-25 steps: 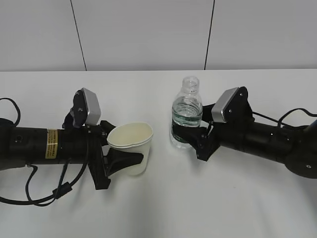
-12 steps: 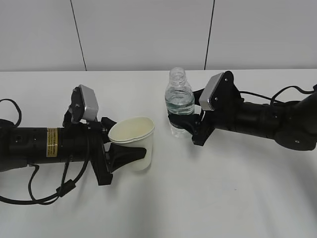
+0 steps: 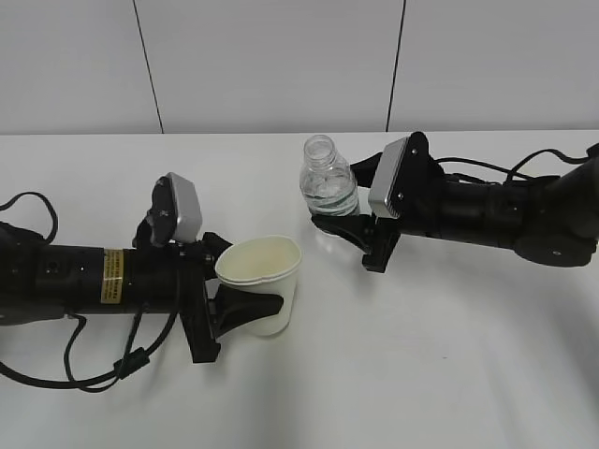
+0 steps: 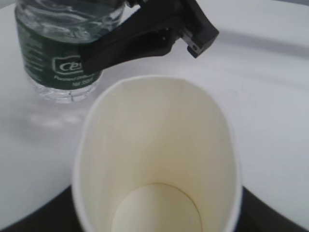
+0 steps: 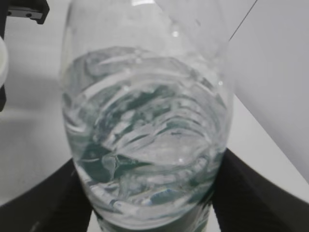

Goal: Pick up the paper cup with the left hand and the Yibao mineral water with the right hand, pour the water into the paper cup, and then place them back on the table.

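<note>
My left gripper (image 3: 251,309) is shut on the white paper cup (image 3: 261,295), squeezing its rim into an oval and holding it at or just above the table (image 3: 374,374). The cup's cream inside (image 4: 159,159) fills the left wrist view and looks dry. My right gripper (image 3: 348,227) is shut on the Yibao mineral water bottle (image 3: 328,187), held off the table and tilted left towards the cup, mouth open, part full. The bottle's green label (image 4: 46,60) shows behind the cup in the left wrist view. The bottle (image 5: 145,135) fills the right wrist view.
A white panelled wall (image 3: 281,65) runs along the table's far edge. Black cables (image 3: 65,369) trail behind the left arm and over the right arm (image 3: 496,173). No other objects show on the tabletop.
My right gripper has lifted the bottle, carried it left and further back, and tilted it towards the cup. My left gripper has moved the cup slightly right and nearer.
</note>
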Available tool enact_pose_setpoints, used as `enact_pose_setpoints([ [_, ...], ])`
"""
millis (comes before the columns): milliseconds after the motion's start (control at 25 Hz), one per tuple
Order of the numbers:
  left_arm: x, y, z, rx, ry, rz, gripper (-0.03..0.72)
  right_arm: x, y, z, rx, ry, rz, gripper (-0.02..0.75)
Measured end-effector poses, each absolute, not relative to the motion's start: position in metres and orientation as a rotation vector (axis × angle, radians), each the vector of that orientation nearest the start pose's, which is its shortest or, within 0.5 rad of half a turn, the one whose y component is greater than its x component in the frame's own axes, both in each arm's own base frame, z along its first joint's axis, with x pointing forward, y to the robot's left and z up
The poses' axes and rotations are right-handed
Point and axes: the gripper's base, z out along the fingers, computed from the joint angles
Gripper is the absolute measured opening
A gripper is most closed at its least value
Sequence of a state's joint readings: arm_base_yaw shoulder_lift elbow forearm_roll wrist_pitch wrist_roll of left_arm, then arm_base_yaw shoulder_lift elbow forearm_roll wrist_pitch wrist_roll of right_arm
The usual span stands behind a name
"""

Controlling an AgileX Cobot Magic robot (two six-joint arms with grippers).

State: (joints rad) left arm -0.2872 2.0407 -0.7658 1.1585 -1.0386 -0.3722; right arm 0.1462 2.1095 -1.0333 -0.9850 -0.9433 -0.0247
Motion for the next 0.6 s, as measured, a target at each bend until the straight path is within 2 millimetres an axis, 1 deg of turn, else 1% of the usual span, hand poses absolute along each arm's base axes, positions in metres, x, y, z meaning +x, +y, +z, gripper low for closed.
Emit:
enact_pose_setpoints([
  [200,0.292,-0.174,0.104,1.28,1.593,-0.811,0.423,0.385,0.119,0.127,-1.255,1.324,0.225,0.489],
  [520,0.293,-0.175,0.102,1.288,1.599,-0.802,0.423,0.385,0.119,0.125,-1.347,1.258,0.128,0.489],
  [600,0.294,-0.175,0.1,1.286,1.603,-0.809,0.423,0.386,0.119,0.125,-1.364,1.242,0.107,0.489],
])
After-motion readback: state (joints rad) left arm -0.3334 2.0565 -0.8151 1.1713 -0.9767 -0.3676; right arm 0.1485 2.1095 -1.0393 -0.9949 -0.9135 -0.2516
